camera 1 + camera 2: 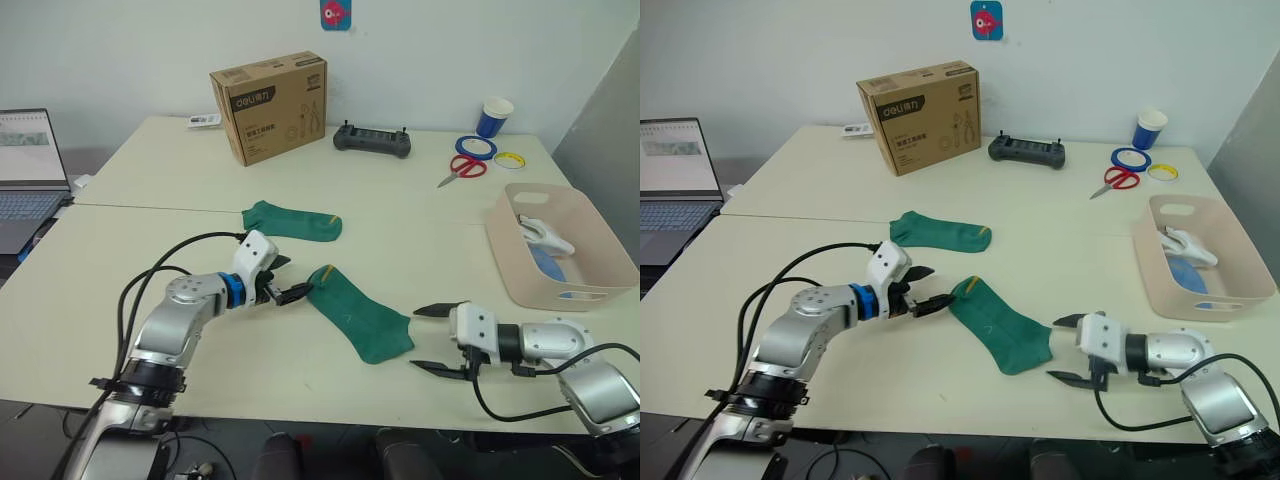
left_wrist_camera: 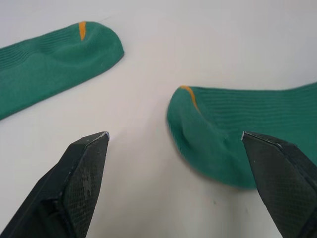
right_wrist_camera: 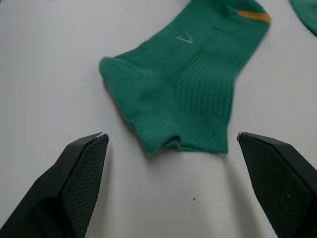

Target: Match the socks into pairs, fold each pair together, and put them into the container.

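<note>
Two dark green socks lie flat on the table. One green sock point(image 1: 293, 221) rests further back; the nearer green sock point(image 1: 362, 320) lies slantwise between my grippers. My left gripper point(image 1: 287, 280) stands open right at the near sock's toe end point(image 2: 208, 134), with the far sock's toe point(image 2: 54, 59) beyond it. My right gripper point(image 1: 432, 340) is open just short of the near sock's cuff end point(image 3: 183, 94), touching nothing. The pink-beige container point(image 1: 590, 285) sits at the right edge, holding a white sock point(image 1: 545, 233) and a light blue sock point(image 1: 548, 262).
A brown cardboard box point(image 1: 268, 105), a black controller point(image 1: 372, 140), red scissors point(image 1: 462, 168), tape rolls point(image 1: 476, 147) and a blue cup point(image 1: 494, 116) stand along the back. A laptop point(image 1: 30, 175) sits at the far left.
</note>
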You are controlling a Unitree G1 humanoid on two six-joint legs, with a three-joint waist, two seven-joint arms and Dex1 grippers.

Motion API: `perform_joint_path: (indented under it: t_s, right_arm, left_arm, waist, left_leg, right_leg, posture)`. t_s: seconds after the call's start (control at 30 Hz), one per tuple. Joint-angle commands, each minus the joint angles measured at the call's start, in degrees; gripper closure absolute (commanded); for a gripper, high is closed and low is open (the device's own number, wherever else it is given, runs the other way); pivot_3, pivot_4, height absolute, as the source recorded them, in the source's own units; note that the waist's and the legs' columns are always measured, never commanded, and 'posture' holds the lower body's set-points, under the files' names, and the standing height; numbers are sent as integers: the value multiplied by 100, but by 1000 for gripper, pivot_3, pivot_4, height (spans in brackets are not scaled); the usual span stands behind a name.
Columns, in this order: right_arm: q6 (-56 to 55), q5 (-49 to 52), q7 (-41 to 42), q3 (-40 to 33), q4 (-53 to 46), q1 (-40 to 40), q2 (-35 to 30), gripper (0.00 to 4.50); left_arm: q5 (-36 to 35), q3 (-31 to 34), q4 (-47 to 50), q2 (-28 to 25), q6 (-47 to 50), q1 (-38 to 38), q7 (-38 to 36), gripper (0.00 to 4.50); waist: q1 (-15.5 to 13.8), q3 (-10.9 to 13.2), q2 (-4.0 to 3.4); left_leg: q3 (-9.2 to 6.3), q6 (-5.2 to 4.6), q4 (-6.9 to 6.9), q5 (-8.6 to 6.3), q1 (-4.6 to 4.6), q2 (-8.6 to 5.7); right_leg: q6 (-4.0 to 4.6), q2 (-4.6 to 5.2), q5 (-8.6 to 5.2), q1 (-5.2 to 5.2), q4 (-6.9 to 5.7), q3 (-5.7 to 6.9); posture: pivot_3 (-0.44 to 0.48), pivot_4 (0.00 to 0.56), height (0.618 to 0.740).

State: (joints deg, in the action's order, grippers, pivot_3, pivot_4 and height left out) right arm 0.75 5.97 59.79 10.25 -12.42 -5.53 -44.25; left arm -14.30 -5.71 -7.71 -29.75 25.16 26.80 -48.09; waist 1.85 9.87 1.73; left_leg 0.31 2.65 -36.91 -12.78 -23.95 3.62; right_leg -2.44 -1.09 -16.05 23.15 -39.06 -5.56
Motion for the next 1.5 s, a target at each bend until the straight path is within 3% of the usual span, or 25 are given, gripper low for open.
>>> perform_joint_path:
  t_s: [0.03,0.1,0.2,0.57,0.77,1.07,1.3,1.37,1.5]
  right_arm:
    - [-222,-165,-153,41,41,-137,131,0]
    - [-353,-241,-137,98,116,-191,168,0]
    - [-457,-237,-116,149,110,-199,247,645]
    - [-902,-298,-129,184,293,-195,295,4493]
    - [-903,103,13,-36,431,-171,253,4499]
    - [-845,595,520,-229,825,-458,107,4499]
    - [-1199,448,806,-163,1306,-658,76,4499]
    - [-1173,504,805,-200,1330,-692,99,4285]
    - [-1054,619,862,-277,1300,-649,27,3087]
  left_arm:
    - [252,-169,-293,79,-361,155,-30,34]
    - [400,-271,-508,78,-514,192,-63,211]
    - [456,-319,-636,102,-612,216,-113,944]
    - [431,-326,-368,88,-523,32,-374,4463]
    - [177,-194,462,-111,-119,-527,-494,4486]
    - [-906,103,3160,-355,1746,-1955,-142,4486]
    - [-994,49,3715,-165,2061,-2455,472,4486]
    - [-850,19,3683,-100,1897,-2494,635,4030]
    - [-782,289,3430,-23,1715,-2389,931,2895]
  waist:
    - [2,0,0]
    - [12,0,-1]
    - [8,0,0]
    - [1,0,0]
    - [6,0,-1]
    - [11,0,-1]
    - [6,0,-1]
    - [7,0,-1]
    - [5,0,-1]
  left_leg:
    - [-2,0,0,0,1,0]
    - [-3,0,1,0,3,1]
    - [-5,0,0,0,3,1]
    - [-4,0,0,0,2,1]
    - [-3,0,1,0,3,4]
    - [1,0,0,0,4,5]
    - [1,0,0,0,7,4]
    - [2,0,-1,0,7,4]
    - [0,0,-1,0,8,4]
  right_leg:
    - [0,-2,0,0,0,0]
    - [1,-4,1,0,-3,-1]
    - [1,-5,1,0,-4,1]
    - [1,-4,0,-1,-4,0]
    - [3,-4,1,-1,-4,-1]
    - [1,5,0,-4,-5,1]
    - [2,5,0,-6,-4,0]
    - [2,5,0,-6,-4,-1]
    - [3,5,0,-6,-5,1]
  posture:
    - [0,150,740]
    - [0,150,740]
    - [0,150,740]
    - [0,150,740]
    - [0,150,740]
    - [0,150,740]
    - [0,150,740]
    - [0,150,740]
    - [0,150,740]
